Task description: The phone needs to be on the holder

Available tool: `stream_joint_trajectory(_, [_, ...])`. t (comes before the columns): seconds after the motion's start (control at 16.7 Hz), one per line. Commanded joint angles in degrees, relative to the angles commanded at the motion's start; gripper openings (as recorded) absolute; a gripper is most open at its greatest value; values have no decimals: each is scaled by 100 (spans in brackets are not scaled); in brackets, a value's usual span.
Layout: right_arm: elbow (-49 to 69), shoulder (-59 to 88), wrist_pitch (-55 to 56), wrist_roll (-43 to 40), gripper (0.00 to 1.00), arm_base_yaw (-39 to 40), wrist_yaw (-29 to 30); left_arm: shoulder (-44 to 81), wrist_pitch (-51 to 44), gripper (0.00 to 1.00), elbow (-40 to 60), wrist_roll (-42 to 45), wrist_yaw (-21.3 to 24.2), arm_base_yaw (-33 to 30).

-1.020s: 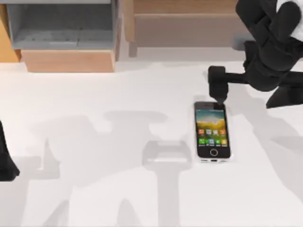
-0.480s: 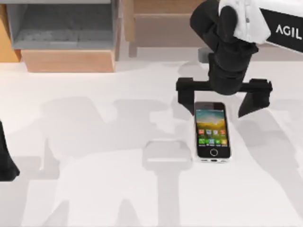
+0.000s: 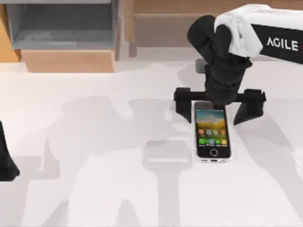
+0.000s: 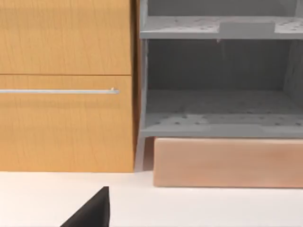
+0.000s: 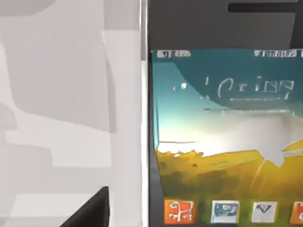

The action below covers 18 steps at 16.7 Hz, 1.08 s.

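- The slim rectangular smartphone with black face, white-silver rim and bright icon-filled screen [image 3: 213, 133] lies flat on the white tabletop [image 3: 94, 189], right of centre, home button toward the near edge.
- The pale grey, low block-shaped holder [image 3: 166, 155] sits on the tabletop just beside the phone, on its left side; whether the two touch cannot be told.
- The right gripper [image 3: 218, 105] hangs over the far end of the phone, its black fingers spread wide — one finger [image 3: 182, 101] stands off the phone's left rim, the other off its right rim. The jaws are fully parted and hold nothing.
- The right wrist view looks straight down on the upper screen and the phone's rim, which suggests the gripper is low and close above it.
- The left gripper [image 3: 5, 163] is parked at the left edge of the tabletop; its jaw state cannot be told. Its wrist camera faces a wooden cabinet with a grey shelf unit [image 4: 218, 85].
- Judgement: the step in hand is the approach for the grasp — the phone is not yet seized.
- The next move calls for a descent until the fingers straddle the rims, then a firm closing; a thin flat body on a table gives little purchase, so a slip is a risk.
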Motion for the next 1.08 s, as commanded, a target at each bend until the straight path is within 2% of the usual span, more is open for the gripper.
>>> stream_joint_trajectory(0.24, [-453, 315, 768, 19, 100, 16, 4, 0, 0, 100, 0, 0, 0, 0])
stream_joint_trajectory(0.48, [-487, 343, 816, 21, 100, 17, 4, 0, 0, 100, 0, 0, 0, 0])
stream_joint_trajectory(1.08, [-487, 343, 816, 21, 25, 17, 4, 0, 0, 100, 0, 0, 0, 0])
